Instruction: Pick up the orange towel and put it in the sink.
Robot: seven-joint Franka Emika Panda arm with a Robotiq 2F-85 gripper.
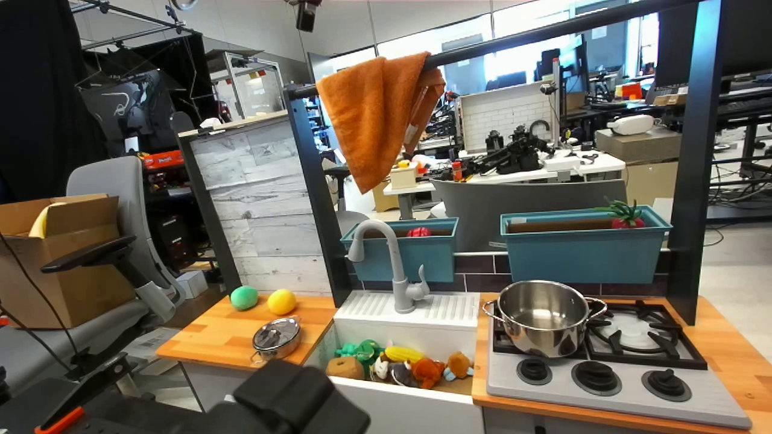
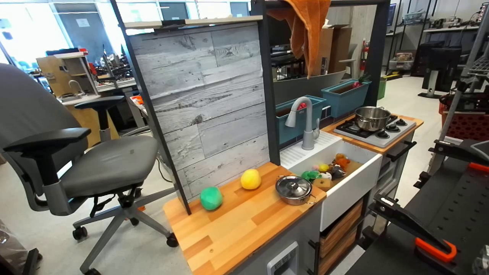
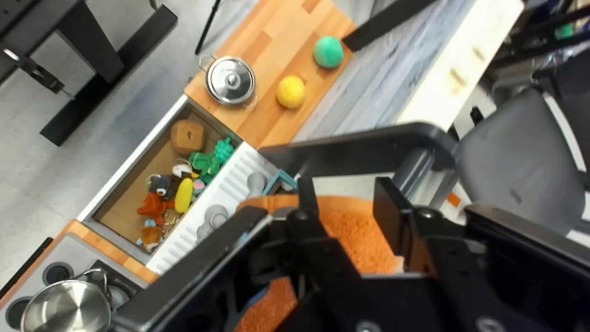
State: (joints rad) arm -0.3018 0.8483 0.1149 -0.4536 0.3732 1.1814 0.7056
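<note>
Fingers (image 3: 307, 198) are standing partly closed on my gripper (image 3: 345, 189) right now. The orange towel (image 3: 355, 230) is showing in the gap between them and spreading past the left one; whether they are touching cloth, I cannot tell from here. In both exterior views that towel is hanging in floppy folds over a dark rail (image 1: 512, 40), one corner drooping lowest. Just beyond the fingers in my wrist view, a black frame piece (image 3: 359, 154) is crossing.

Off to the left of the hand and lower down, the sink (image 2: 351, 194) is sitting well apart from the towel, its grey faucet (image 1: 398, 274) showing on the side nearer the fingers. Inside, a yellow corn toy (image 3: 183, 195), an orange plush (image 3: 152, 205), some green toys (image 3: 203, 162) and a brown chunky toy (image 3: 187, 137) are lying close together. Ahead of the fingers and leftward, a lidded steel pot (image 3: 230, 80) is resting on the wooden counter (image 3: 276, 37); nearer to straight ahead, a yellow ball (image 3: 290, 91) and a green ball (image 3: 328, 52) are sitting apart from each other. Down and left of the hand in that view, a larger steel pot (image 3: 69, 304) is standing on the stove (image 1: 632, 386). A teal tub (image 1: 434, 259) is peeking out just left of the fingers, and to the hand's right a grey chair (image 3: 516, 157) is filling part of my view.
</note>
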